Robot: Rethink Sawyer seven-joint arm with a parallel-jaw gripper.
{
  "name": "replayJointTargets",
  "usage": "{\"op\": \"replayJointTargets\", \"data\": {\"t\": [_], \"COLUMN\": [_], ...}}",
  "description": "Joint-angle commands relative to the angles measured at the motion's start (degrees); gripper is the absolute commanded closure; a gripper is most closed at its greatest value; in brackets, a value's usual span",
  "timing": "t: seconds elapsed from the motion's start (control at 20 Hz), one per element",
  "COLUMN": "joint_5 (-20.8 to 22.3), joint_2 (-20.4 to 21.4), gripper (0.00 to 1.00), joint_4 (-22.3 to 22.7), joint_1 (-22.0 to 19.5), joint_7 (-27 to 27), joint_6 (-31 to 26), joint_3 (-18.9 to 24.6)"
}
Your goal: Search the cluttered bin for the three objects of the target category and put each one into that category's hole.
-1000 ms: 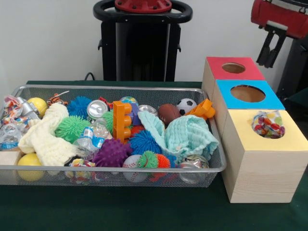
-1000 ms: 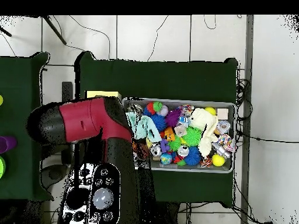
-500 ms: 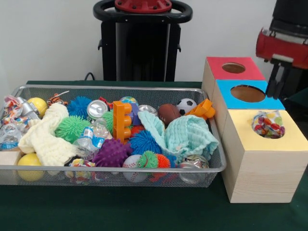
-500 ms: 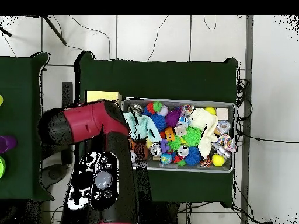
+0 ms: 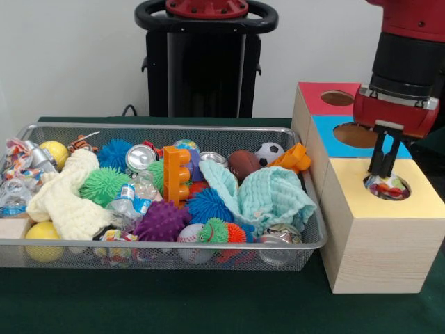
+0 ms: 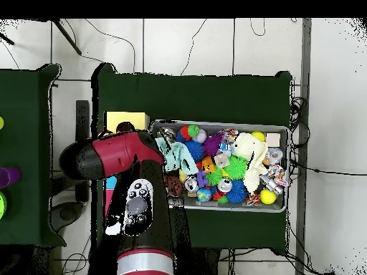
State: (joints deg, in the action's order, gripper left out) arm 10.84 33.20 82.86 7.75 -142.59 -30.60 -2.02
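Note:
A clear bag of coloured candies (image 5: 391, 186) sits wedged in the round hole of the yellow-topped box (image 5: 424, 203), partly sunk in. My gripper (image 5: 382, 174) hangs straight down over that hole, shut, its tips touching the top of the bag. The wire mesh bin (image 5: 174, 126) to the left is full of mixed clutter: spiky balls, crushed cans, plastic bottles, cloths, an orange block (image 5: 175, 175). From overhead the red arm (image 6: 115, 154) covers the boxes and hides the gripper; only part of the yellow box (image 6: 127, 118) and bits of the other two show beside the bin (image 6: 281, 131).
A blue-topped box (image 5: 400, 147) and a red-topped box (image 5: 314, 99), each with a round hole, stand in a row behind the yellow one. A teal cloth (image 5: 271, 198) lies heaped at the bin's right end, close to the boxes.
The arm has come down over the yellow box; its gripper now rests on the candy bag. The bag has sunk deeper into the hole; the bin's contents have not shifted.

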Motion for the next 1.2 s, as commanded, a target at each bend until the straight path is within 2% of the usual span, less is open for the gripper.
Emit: {"op": "replayJointTargets", "data": {"t": [0.05, 0.3, 0.5, 0.6, 0.7, 0.8, 0.95, 1.2], "joint_5": [3.35, 4.32, 4.89, 6.34, 7.69, 6.92, 6.04, 5.9], "joint_2": [-5.17, -8.68, -11.5, -13.39, -14.56, -14.26, -13.24, -12.68], "gripper": [1.0, 1.0, 1.0, 1.0, 1.0, 1.0, 1.0, 1.0], "joint_4": [4.4, -0.66, -4.97, -6.92, -8.89, -8.17, -6.08, -2.87], "joint_1": [-0.74, 3.1, 5.09, 7.63, 9.01, 8.38, 4.25, 1.67], "joint_7": [4.01, 1.29, 1.07, -0.61, 0.35, 0.72, 4.8, 5.17], "joint_6": [-2.96, -5.38, -7.23, -6.46, -7.97, -8.05, -6.74, -2.56], "joint_3": [3.99, 1.01, -0.75, -3.77, -5.53, -5.62, -2.69, -0.96]}}
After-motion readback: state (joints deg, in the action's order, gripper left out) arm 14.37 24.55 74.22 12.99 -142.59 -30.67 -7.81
